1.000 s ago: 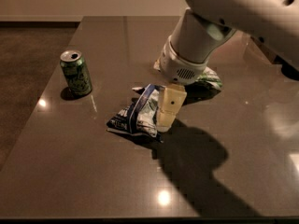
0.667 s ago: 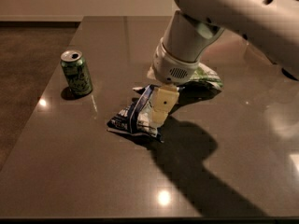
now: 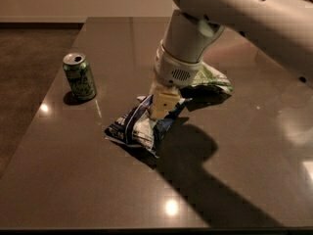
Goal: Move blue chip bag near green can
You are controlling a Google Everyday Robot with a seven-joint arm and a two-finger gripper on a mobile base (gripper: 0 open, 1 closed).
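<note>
Foil crinkles all over the blue chip bag (image 3: 137, 126) (dark blue and white, its dark label end at lower left), lying mid-table (image 3: 98, 190), well apart from the upright green can (image 3: 79, 76). The gripper (image 3: 162, 104) sits at its upper end; its hold cannot be told.

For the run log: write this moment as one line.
gripper: on blue chip bag | green can: upright, apart from bag | task: not done
</note>
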